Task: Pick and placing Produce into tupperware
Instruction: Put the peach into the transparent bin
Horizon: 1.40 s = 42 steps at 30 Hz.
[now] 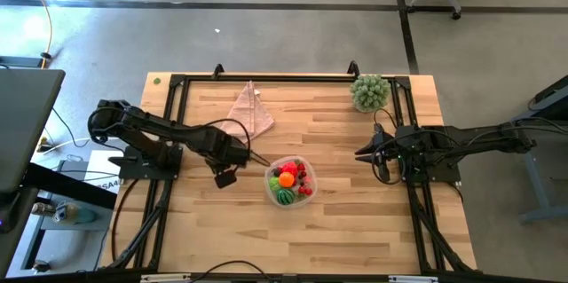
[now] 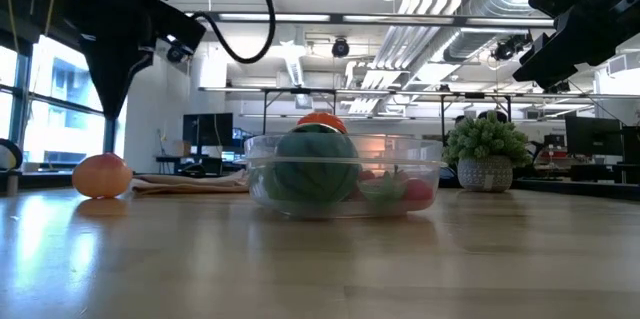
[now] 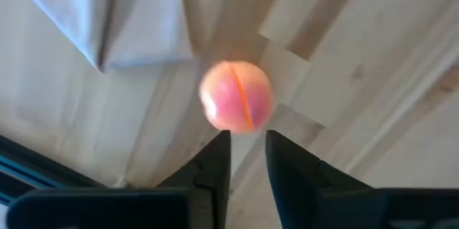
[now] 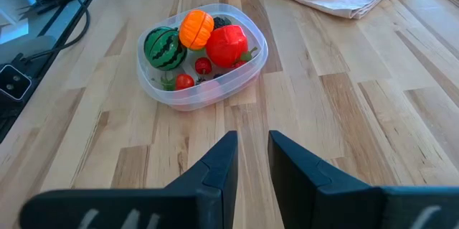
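While the pink peach point(image 3: 236, 105) sits alone on the wood, outside the tupperware point(image 1: 270, 189), you have one piece of produce left to fetch. Seen from above, the tub lies near the table's centre, and the peach is out at about ten o'clock from it, near the folded pink cloth point(image 1: 252, 109).

Your left gripper point(image 3: 247, 145) hangs right over the peach, fingers point(image 3: 216, 159) only a narrow slit apart and holding nothing. That gap looks too small for the ball, so spread them wide before you descend. Centre the peach between the pads, come straight down, and close around its widest part (a round toy like this probably squirts sideways if pinched high or off-centre).

Mind the cloth's corner nearby; keep the fingers from snagging it.

For the carry, lift clear of the tub's rim, since the striped melon point(image 4: 164, 48), orange point(image 4: 196, 29) and red apple point(image 4: 227, 44) already fill much of it.

Your right gripper point(image 4: 251, 153) waits at three o'clock, nearly closed and empty; leave it parked.
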Motion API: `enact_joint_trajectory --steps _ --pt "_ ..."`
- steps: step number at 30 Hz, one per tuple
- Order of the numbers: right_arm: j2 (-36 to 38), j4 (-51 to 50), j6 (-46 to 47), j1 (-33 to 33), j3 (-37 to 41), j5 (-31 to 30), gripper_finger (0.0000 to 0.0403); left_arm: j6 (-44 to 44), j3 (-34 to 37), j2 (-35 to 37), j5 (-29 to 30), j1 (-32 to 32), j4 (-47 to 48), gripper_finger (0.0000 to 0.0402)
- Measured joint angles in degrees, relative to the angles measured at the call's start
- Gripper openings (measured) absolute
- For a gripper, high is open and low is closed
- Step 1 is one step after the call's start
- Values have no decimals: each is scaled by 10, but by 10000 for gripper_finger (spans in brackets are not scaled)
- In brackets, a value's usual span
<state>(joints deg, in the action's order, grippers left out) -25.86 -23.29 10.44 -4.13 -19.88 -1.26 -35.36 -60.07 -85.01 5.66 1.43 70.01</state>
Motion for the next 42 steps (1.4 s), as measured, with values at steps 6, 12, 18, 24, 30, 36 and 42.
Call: enact_joint_trajectory --steps 6,12,18,24,30,36,42 --pt "0 0 0 0 0 0 68 47 0 0 -14 -39 0 154" --pt "0 0 0 0 0 0 68 76 8 0 -59 -42 -1 226" --pt "0 0 0 0 0 0 68 109 63 -1 -75 -45 -37 249" --pt "0 0 0 0 0 0 68 110 75 0 -52 -64 -70 250" --pt "0 0 0 0 0 0 68 111 75 0 -89 -90 -90 266" --pt "0 0 0 0 0 0 68 109 75 -5 -89 -93 -90 292" --pt "0 0 0 0 0 0 68 109 75 -13 -89 -93 -102 311"
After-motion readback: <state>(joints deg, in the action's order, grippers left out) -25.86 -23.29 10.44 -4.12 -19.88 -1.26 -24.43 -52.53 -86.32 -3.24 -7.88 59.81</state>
